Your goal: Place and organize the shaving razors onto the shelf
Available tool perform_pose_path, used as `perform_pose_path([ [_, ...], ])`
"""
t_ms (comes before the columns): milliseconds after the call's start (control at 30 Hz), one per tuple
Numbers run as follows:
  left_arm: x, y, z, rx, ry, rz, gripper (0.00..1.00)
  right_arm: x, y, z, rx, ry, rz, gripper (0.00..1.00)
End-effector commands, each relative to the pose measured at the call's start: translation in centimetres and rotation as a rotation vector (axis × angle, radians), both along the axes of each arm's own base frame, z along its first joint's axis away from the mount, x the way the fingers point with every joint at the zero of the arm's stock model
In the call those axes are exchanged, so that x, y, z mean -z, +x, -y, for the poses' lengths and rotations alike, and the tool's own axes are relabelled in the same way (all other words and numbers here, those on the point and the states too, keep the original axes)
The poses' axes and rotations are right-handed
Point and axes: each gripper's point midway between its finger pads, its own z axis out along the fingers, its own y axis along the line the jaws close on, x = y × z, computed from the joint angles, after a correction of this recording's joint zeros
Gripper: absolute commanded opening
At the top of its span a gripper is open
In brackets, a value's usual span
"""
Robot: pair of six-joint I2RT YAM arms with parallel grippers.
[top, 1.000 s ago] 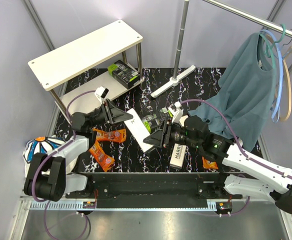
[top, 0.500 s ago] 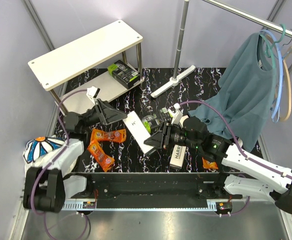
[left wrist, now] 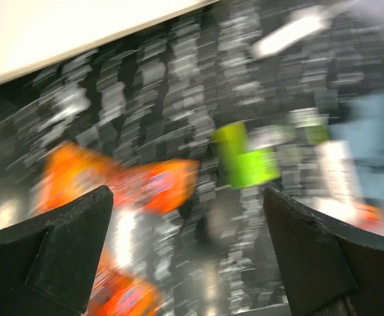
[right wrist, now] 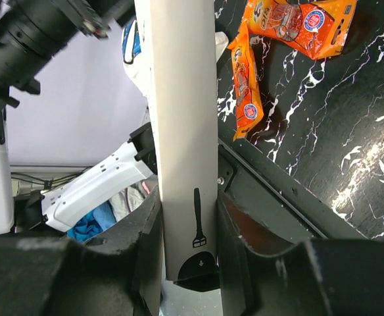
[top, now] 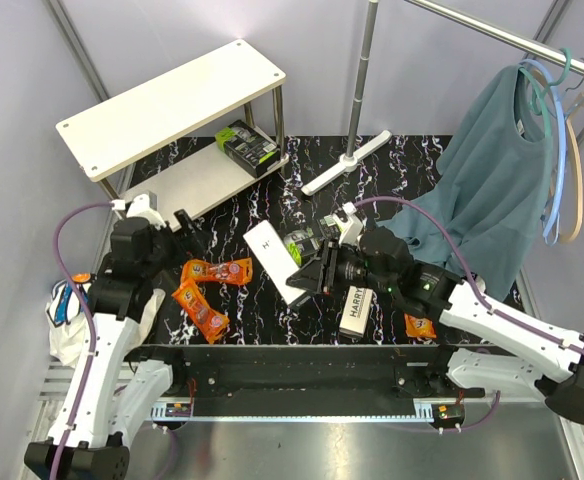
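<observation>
My right gripper (top: 317, 272) is shut on one end of a flat white razor box (top: 275, 258), holding it slanted well above the table; the right wrist view shows the box (right wrist: 179, 131) pinched between the jaws of that gripper (right wrist: 187, 197). My left gripper (top: 184, 222) is open and empty, left of the box. Its wrist view is blurred, with the gripper (left wrist: 187, 197) wide open over orange packets (left wrist: 152, 187) and a green pack (left wrist: 244, 158). Two orange packets (top: 217, 270) (top: 200, 308) lie front left. A second white box (top: 357, 308) lies under the right arm. One black-green pack (top: 247, 143) sits on the shelf's lower board (top: 187, 185).
The shelf's top board (top: 172, 105) stands at the back left. A white T-shaped rack foot (top: 347, 162) and its pole rise mid-back, with a teal shirt (top: 492, 190) hanging at the right. Another black-green pack (top: 302, 243) and an orange packet (top: 419, 327) lie near the right arm.
My left gripper has let go of the white box, opened wide and drawn back to the left. The right gripper has kept the box and has barely moved.
</observation>
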Motion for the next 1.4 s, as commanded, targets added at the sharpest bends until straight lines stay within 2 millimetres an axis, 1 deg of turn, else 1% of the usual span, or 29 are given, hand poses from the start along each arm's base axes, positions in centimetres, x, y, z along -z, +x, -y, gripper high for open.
perform_pose_path([
  [0,1.5,-2.3,-4.9,-0.168,0.218,-0.097,0.99,-3.5,0.9,-0.9,-0.010,0.059,0.075,0.26],
  [200,1.9,-2.2,-4.2,-0.115,0.220,-0.136,0.99,-5.9,1.8,-2.5,-0.046,0.053,0.124,0.26],
  [233,2.0,-2.2,-4.1,-0.113,0.218,-0.139,0.99,-7.1,2.3,-3.1,-0.050,0.062,0.138,0.27],
  [300,2.0,-2.2,-3.9,-0.101,0.214,-0.137,0.99,-7.8,2.9,-3.5,-0.067,0.053,0.148,0.26],
  [333,2.0,-2.2,-3.9,-0.094,0.217,-0.138,0.99,-8.7,3.6,-4.1,-0.070,0.060,0.157,0.27],
  [400,1.6,-2.3,-3.6,-0.074,0.214,-0.131,0.99,-9.7,4.2,-4.6,-0.101,0.072,0.165,0.26],
  [433,1.4,-2.4,-3.5,-0.067,0.215,-0.124,0.99,-10.7,5.6,-4.9,-0.094,0.082,0.174,0.26],
  [500,1.1,-2.5,-3.4,-0.053,0.215,-0.120,0.99,-11.7,6.4,-5.4,-0.132,0.094,0.188,0.27],
  [533,1.0,-2.6,-3.3,-0.047,0.215,-0.113,0.99,-12.9,7.9,-5.8,-0.127,0.105,0.204,0.27],
  [600,1.0,-2.7,-3.2,-0.042,0.216,-0.113,0.99,-13.5,8.6,-6.4,-0.171,0.106,0.208,0.27],
  [633,0.8,-2.7,-3.2,-0.039,0.215,-0.108,0.99,-14.6,10.0,-7.1,-0.171,0.114,0.220,0.27],
  [700,0.9,-2.7,-2.9,-0.019,0.215,-0.108,0.99,-15.0,10.7,-7.9,-0.209,0.109,0.220,0.27],
  [733,0.9,-2.5,-2.9,-0.016,0.219,-0.107,0.99,-15.6,11.9,-8.9,-0.218,0.118,0.227,0.27],
  [767,0.9,-2.5,-3.0,-0.013,0.224,-0.106,0.99,-16.0,12.4,-9.3,-0.239,0.129,0.225,0.27],
  [800,0.9,-2.4,-3.0,-0.010,0.229,-0.107,0.99,-14.0,13.8,-10.5,-0.251,0.102,0.177,0.27],
  [833,0.9,-2.5,-3.0,-0.005,0.233,-0.103,0.99,-16.6,14.2,-10.9,-0.258,0.141,0.221,0.27],
  [867,0.8,-2.4,-3.0,-0.005,0.238,-0.100,0.99,-16.3,14.5,-11.2,-0.275,0.129,0.197,0.27],
  [900,0.7,-2.5,-2.6,0.016,0.227,-0.092,0.99,-13.6,16.3,-12.9,-0.282,0.097,0.147,0.28],
  [933,0.6,-2.5,-2.6,0.018,0.229,-0.086,0.99,-17.4,16.2,-13.0,-0.287,0.154,0.223,0.27],
  [967,0.4,-2.5,-2.6,0.019,0.228,-0.079,0.99,-17.2,16.3,-13.4,-0.302,0.156,0.189,0.28],
  [1000,0.4,-2.5,-2.6,0.019,0.228,-0.077,0.99,-17.6,17.4,-14.4,-0.306,0.194,0.210,0.28],
  [1067,0.6,-2.5,-2.7,0.011,0.232,-0.077,0.99,-18.1,17.9,-15.4,-0.317,0.263,0.171,0.28],
  [1100,0.6,-2.4,-2.7,0.012,0.227,-0.078,0.99,-16.9,18.9,-16.1,-0.316,0.272,0.140,0.28],
  [1167,0.7,-2.3,-2.5,0.020,0.224,-0.076,0.99,-17.9,19.3,-16.8,-0.314,0.336,0.146,0.28],
  [1200,0.7,-2.2,-2.5,0.024,0.224,-0.074,0.99,-16.0,20.2,-17.4,-0.301,0.324,0.104,0.28],
  [1233,0.8,-2.2,-2.4,0.030,0.221,-0.075,0.99,-16.6,20.6,-17.5,-0.279,0.346,0.122,0.28],
  [1267,0.8,-2.2,-2.3,0.032,0.220,-0.075,0.99,-16.0,21.0,-17.6,-0.269,0.341,0.113,0.29],
  [1300,0.8,-2.2,-2.2,0.037,0.220,-0.071,0.99,-16.3,21.2,-17.6,-0.263,0.348,0.120,0.29],
  [1367,0.8,-2.1,-2.0,0.050,0.217,-0.064,0.99,-16.7,21.1,-17.6,-0.276,0.364,0.112,0.29],
])
